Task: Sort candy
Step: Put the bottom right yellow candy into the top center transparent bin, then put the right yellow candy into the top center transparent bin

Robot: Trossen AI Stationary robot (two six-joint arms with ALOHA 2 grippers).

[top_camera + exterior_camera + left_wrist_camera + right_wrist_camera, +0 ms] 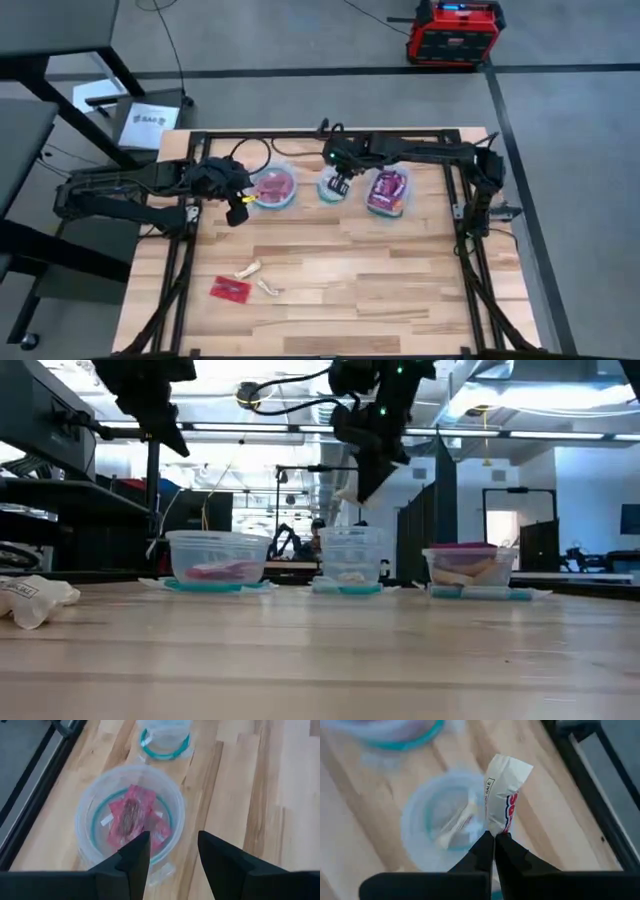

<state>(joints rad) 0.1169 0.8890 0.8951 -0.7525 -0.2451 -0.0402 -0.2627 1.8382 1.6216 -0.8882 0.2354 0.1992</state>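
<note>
**Candy stick pinched above the middle tub**

Sweets nearest the table's front edge lie loose on the pale wood planks: a flat red packet (230,289) and two cream sticks (248,269), (268,287), close together but apart. In the low view one crumpled white wrapper (32,601) sits at the near left.

Farther back, three clear plastic containers with teal rims stand in a row. The round tub on the left (275,187) holds glossy red packets (131,817) piled flat on its bottom. The smaller round tub in the middle (331,187) holds a few thin cream sticks (456,824). The rectangular container on the right (388,191) holds purple-wrapped pieces (386,189).

The left gripper (172,851) hangs well above the table, to the left of the red tub, its dark fingers spread with nothing between them. The right gripper (494,840) hangs above the middle tub, fingertips pressed onto the lower end of a white stick wrapper with red and blue print (503,795), which stands upright over the tub's opening.

Black frame rails edge the table. Beyond it lies grey floor with a red and black power unit (453,32); the low view shows a bright workshop with dark partitions.
</note>
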